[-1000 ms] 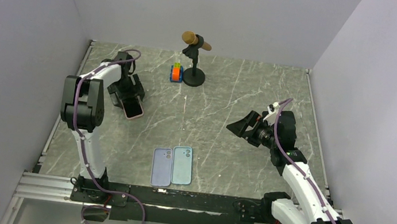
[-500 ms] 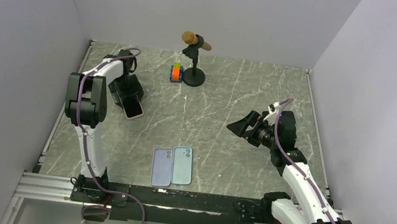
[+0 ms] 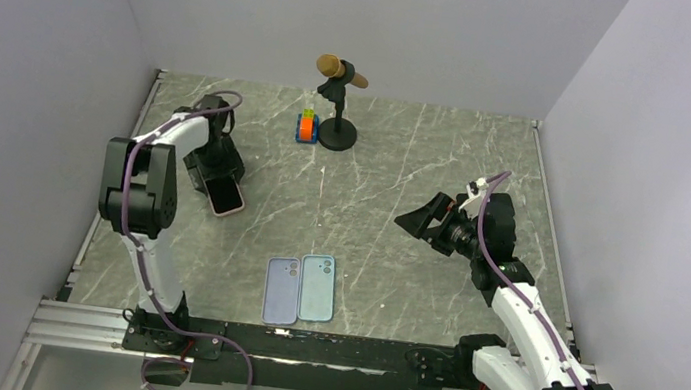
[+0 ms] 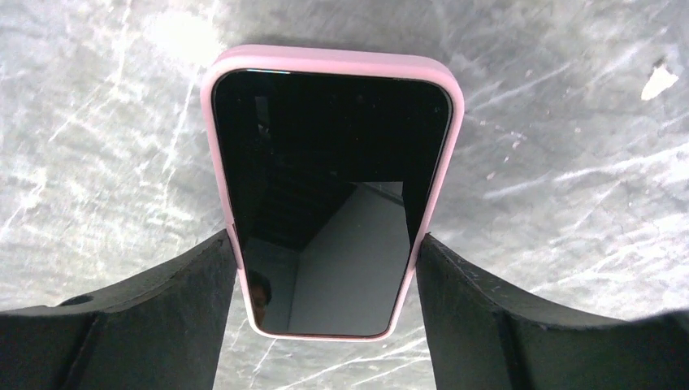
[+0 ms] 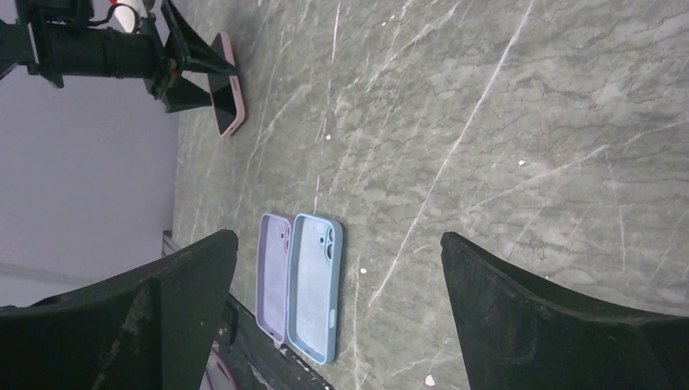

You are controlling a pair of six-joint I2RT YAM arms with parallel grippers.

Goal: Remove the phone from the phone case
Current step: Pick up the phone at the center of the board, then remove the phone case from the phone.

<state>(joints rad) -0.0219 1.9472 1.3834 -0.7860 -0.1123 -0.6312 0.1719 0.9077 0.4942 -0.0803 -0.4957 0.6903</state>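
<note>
Since a second ago my left tool [image 4: 327, 244] has narrowed and shifted slightly with its load. Its fingers [image 4: 207, 280] now bear on both long edges of the pink phone case [image 4: 325, 58], so I record it as clamped on the case across its width. The phone [image 4: 325, 162] is seated in that case, screen facing the wrist, and projects beyond the fingertips. I judge the side grip is meant to hold the shell steady and leave the screen and far end free for the other arm. I cannot tell whether the case is lifted or resting on the worktop [image 3: 398, 151].

Between the two tools, nearer the arm bases, a lilac case [image 3: 283, 290] and a blue case [image 3: 317, 287] lie side by side, touching and empty.

My right tool [image 3: 417, 215] stands fully apart and holds nothing. It is well clear of the phone, pointing toward the left tool. I judge extraction has not begun.
</note>
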